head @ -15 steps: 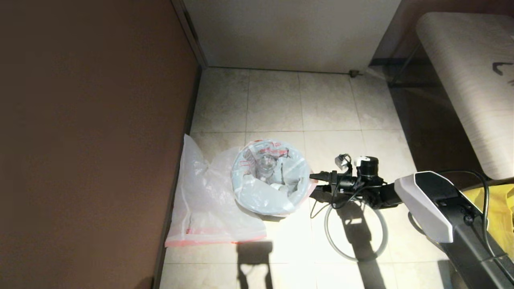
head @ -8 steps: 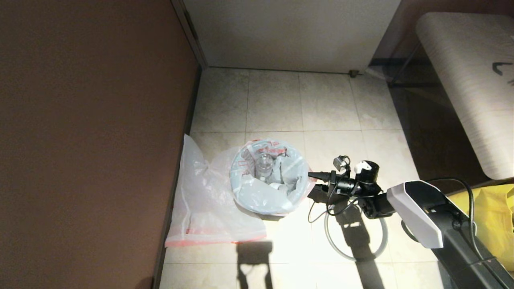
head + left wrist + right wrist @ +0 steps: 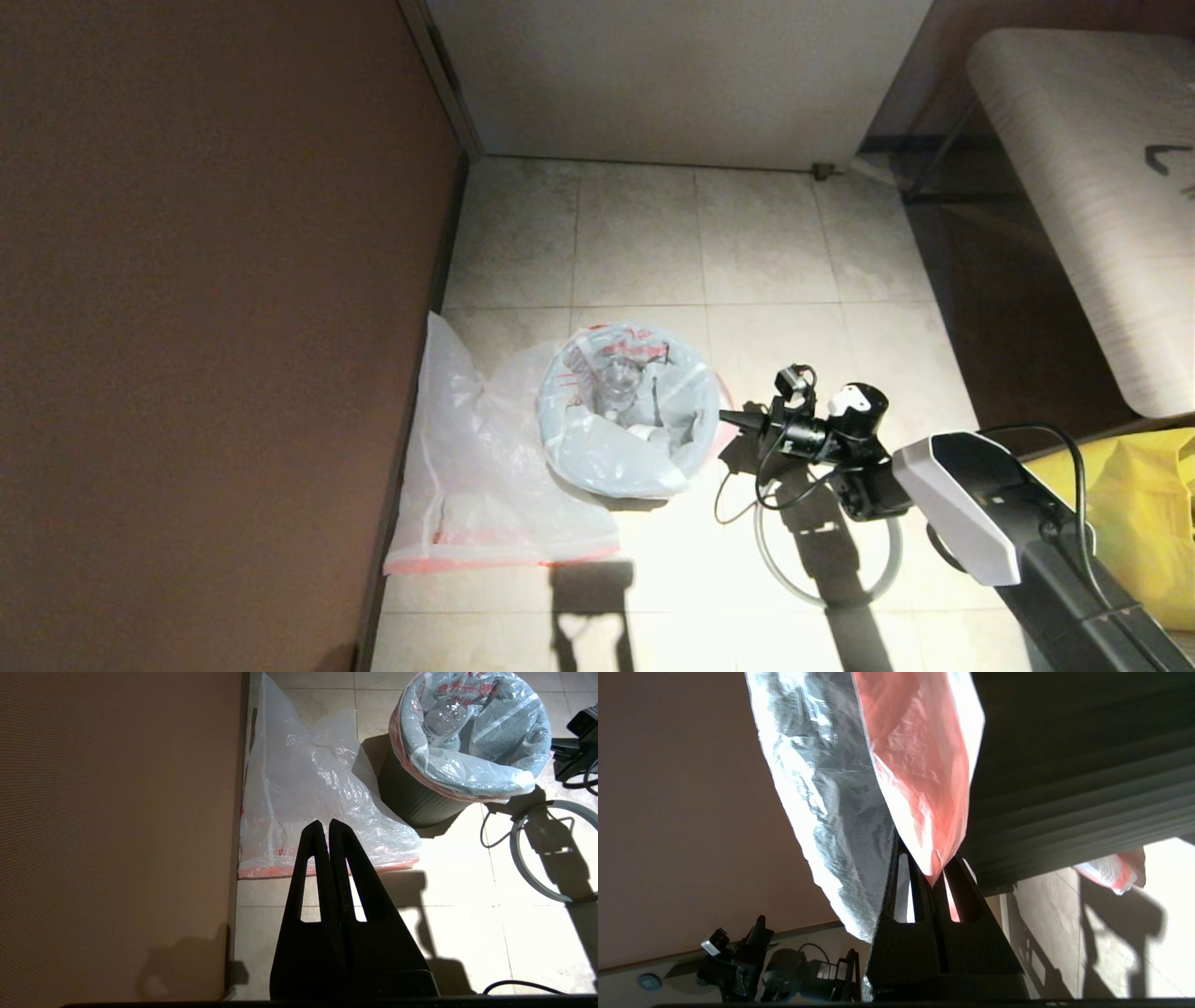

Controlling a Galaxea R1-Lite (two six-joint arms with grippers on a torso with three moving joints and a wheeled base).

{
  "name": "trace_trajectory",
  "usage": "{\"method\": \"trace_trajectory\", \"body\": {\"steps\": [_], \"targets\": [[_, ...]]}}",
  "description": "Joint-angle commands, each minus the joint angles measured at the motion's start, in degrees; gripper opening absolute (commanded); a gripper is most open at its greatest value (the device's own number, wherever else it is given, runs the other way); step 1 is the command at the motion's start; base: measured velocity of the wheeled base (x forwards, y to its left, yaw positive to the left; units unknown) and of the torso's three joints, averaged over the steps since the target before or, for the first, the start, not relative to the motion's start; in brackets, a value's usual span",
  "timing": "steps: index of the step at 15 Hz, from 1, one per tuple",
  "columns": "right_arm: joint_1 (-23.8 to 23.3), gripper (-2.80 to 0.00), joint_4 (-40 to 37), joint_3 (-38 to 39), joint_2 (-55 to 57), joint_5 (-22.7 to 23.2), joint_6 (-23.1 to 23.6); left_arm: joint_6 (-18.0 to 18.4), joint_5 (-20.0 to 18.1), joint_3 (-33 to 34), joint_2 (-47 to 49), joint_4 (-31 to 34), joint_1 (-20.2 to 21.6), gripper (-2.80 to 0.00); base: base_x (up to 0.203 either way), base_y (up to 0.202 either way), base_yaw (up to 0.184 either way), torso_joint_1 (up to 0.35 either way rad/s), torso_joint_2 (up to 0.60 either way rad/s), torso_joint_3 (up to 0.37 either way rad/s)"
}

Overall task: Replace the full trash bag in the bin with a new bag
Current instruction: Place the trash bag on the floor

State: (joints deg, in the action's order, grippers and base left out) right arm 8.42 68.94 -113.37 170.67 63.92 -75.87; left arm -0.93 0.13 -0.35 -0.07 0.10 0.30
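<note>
The full trash bag (image 3: 621, 420) lines the bin (image 3: 411, 807), its red-pink band folded over the rim; a clear bottle and scraps show inside. My right gripper (image 3: 724, 417) sits at the bin's right side, shut on a fold of that band (image 3: 920, 756), next to the bin's ribbed black wall (image 3: 1064, 788). The new bag (image 3: 485, 467) lies flat on the floor left of the bin, against the brown wall. My left gripper (image 3: 324, 823) hangs shut and empty above the new bag's (image 3: 317, 798) near edge; it is out of the head view.
A grey hoop (image 3: 826, 551) lies on the tiles under my right arm. A brown wall (image 3: 205, 327) runs along the left. A pale tabletop (image 3: 1102, 187) stands at the right, with a yellow bag (image 3: 1139, 504) below it.
My right gripper's jaws closed on the bag's band at the bin's right rim. The right arm shifted slightly towards me. The bags and bin stayed in place.
</note>
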Motion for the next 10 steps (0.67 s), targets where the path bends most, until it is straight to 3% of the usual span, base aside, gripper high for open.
{"method": "trace_trajectory", "body": {"steps": [1,4,6,9,10], "targets": [[0.1,-2.8,0.41,-0.01,0.45,0.33,-0.5,-0.04,0.04,0.0,-0.01,-0.01,0.05,-2.8,0.0,0.0,0.0,0.0,0.0,0.0],[-0.22,-2.8,1.01,-0.01,0.06,0.49,-5.98,-0.04,0.04,0.0,-0.01,-0.01,0.05,-2.8,0.0,0.0,0.0,0.0,0.0,0.0],[-0.6,-2.8,7.16,0.05,0.1,0.51,-13.16,-0.04,0.04,0.0,-0.01,-0.01,0.05,-2.8,0.0,0.0,0.0,0.0,0.0,0.0],[-2.43,-2.8,17.83,0.08,0.03,0.53,-30.47,-0.11,0.04,0.0,-0.01,-0.01,0.05,-2.8,0.0,0.0,0.0,0.0,0.0,0.0],[-3.48,-2.8,18.55,0.13,-0.91,0.5,-32.55,-0.06,0.04,0.0,-0.01,-0.01,0.05,-2.8,0.0,0.0,0.0,0.0,0.0,0.0]]}}
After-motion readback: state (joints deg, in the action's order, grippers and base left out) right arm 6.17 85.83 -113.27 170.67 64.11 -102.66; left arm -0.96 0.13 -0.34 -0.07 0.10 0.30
